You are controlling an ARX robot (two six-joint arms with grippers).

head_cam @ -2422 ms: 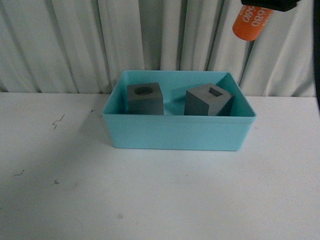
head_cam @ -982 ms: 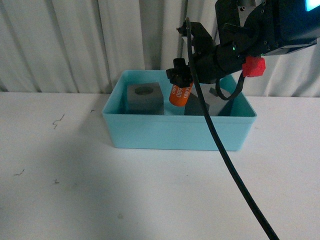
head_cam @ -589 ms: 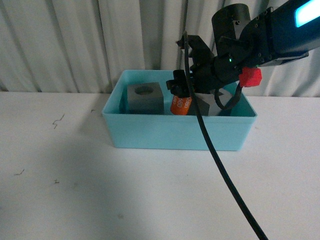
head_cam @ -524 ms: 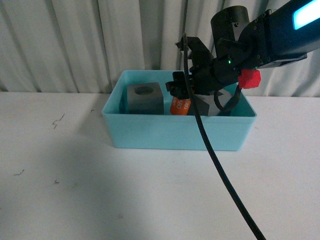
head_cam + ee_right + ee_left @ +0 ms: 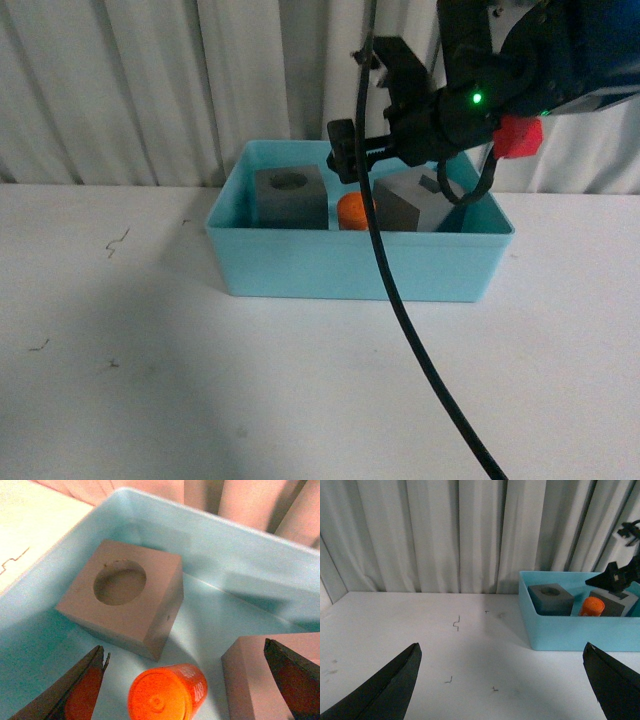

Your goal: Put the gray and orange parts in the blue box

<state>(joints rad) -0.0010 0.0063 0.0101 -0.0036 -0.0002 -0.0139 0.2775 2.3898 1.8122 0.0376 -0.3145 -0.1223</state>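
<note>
The orange cylinder (image 5: 352, 211) is seen free in the blue box (image 5: 350, 265) between both gray cubes (image 5: 291, 196), under the wide, empty right gripper (image 5: 365, 152), so only withdrawal is judged needed.

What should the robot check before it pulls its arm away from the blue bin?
1. Orange cylinder inside the blue box: ok.
2. Right gripper let go of the cylinder: ok, fingers spread, nothing between them.
3. Gray cube with round hole in the box: ok.
4. Second gray cube in the box: ok.
5. Cylinder standing steady: cannot tell; it sits between the cubes, its base hidden.
6. Left gripper empty and away from the box: ok, open above the white table.
</note>
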